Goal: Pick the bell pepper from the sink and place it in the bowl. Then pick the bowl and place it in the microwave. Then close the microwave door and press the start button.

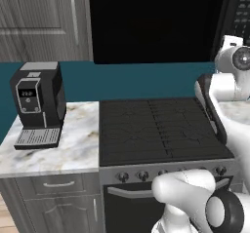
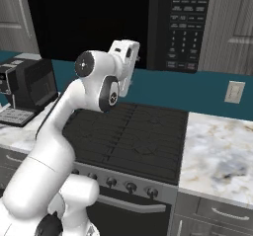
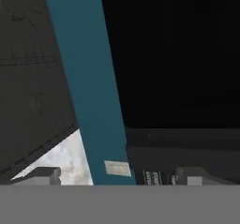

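The black microwave (image 2: 89, 22) hangs above the stove, its keypad panel (image 2: 182, 30) on the right side. Its front reads as one flat black area (image 1: 156, 22), so I cannot tell the microwave door from the cavity. My arm is raised in front of it, with the white hand (image 2: 124, 57) just below the microwave's lower edge, left of the keypad. In the hand view my gripper (image 3: 119, 175) is open, fingertips (image 3: 44, 174) wide apart with nothing between them, facing the black front and the teal wall. The bell pepper, the bowl and the sink are out of view.
A black stove top (image 1: 156, 129) lies under the hand. On the marble counter (image 1: 73, 144) to its left stands a black coffee machine (image 1: 38, 105). More marble counter (image 2: 217, 156) lies to the right, below a wall socket (image 2: 234, 92). Grey cabinets flank the microwave.
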